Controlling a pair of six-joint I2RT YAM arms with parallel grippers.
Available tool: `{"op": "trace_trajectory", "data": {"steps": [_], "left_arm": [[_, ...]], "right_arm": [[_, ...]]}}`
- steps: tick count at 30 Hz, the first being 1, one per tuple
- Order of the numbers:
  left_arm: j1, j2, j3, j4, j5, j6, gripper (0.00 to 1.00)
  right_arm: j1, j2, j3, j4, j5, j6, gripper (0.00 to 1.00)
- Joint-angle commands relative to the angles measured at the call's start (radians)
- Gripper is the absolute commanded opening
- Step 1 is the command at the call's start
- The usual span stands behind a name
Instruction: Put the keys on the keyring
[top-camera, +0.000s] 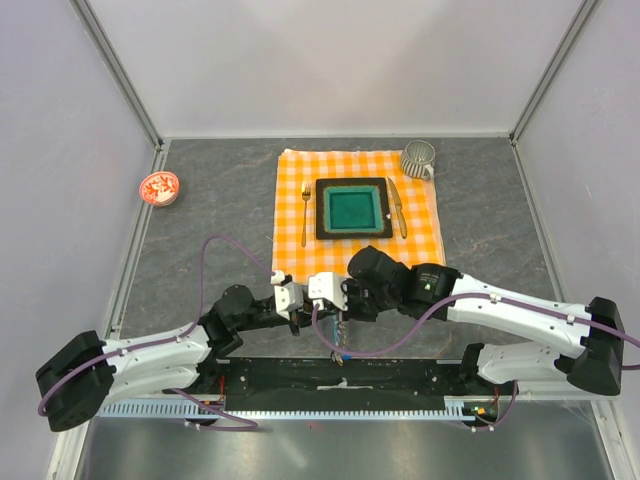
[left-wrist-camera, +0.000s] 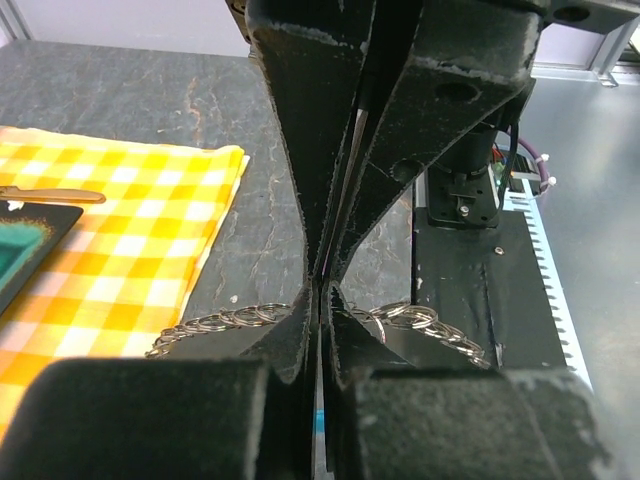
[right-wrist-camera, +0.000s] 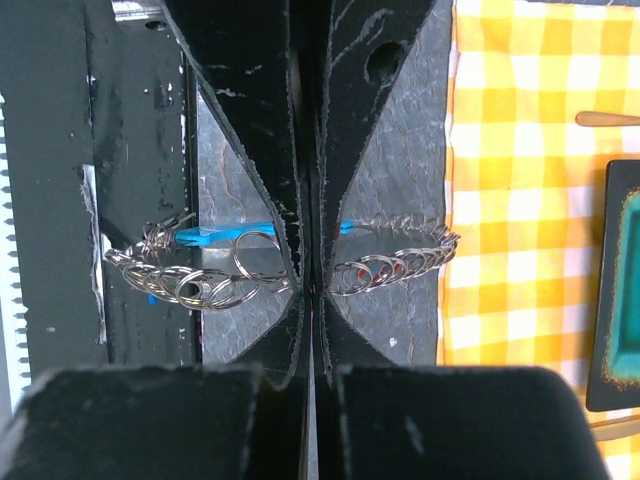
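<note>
The keyring (right-wrist-camera: 400, 265) is a thin wire loop strung with several small silvery split rings, with a cyan clip (right-wrist-camera: 215, 235) on it. It hangs well above the grey table near the front edge, seen small in the top view (top-camera: 342, 338). My right gripper (right-wrist-camera: 312, 290) is shut on the loop, and rings fan out on both sides of its fingers. My left gripper (left-wrist-camera: 322, 300) is shut on the same keyring (left-wrist-camera: 230, 320), close beside the right gripper (top-camera: 340, 312). A speck of red (right-wrist-camera: 365, 272) shows behind the rings. The keys themselves are hidden.
An orange checked cloth (top-camera: 300, 170) lies behind the grippers with a dark square plate (top-camera: 352, 208), a fork (top-camera: 306, 212), a knife (top-camera: 397, 205) and a metal mug (top-camera: 419, 158). A red-and-white dish (top-camera: 159, 187) sits far left. A black rail (top-camera: 400, 375) runs along the near edge.
</note>
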Motion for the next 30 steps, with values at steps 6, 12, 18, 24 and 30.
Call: {"op": "trace_trajectory", "data": {"steps": [6, 12, 18, 24, 30], "left_arm": [[-0.004, 0.029, 0.049, -0.006, 0.012, 0.008, 0.02], [-0.004, -0.001, -0.042, 0.198, -0.062, -0.006, 0.02], [-0.004, -0.035, -0.137, 0.424, -0.138, -0.021, 0.02], [-0.004, -0.020, -0.143, 0.481, -0.146, -0.018, 0.02], [-0.006, 0.017, -0.151, 0.548, -0.145, -0.027, 0.02]], "right_arm": [[0.006, -0.100, -0.031, 0.144, -0.004, 0.047, 0.13], [0.006, -0.226, -0.146, 0.262, 0.134, 0.163, 0.34], [0.006, -0.427, -0.365, 0.464, 0.217, 0.315, 0.36], [0.007, -0.508, -0.551, 0.725, 0.136, 0.419, 0.37], [0.017, -0.478, -0.635, 0.903, 0.135, 0.438, 0.40]]}}
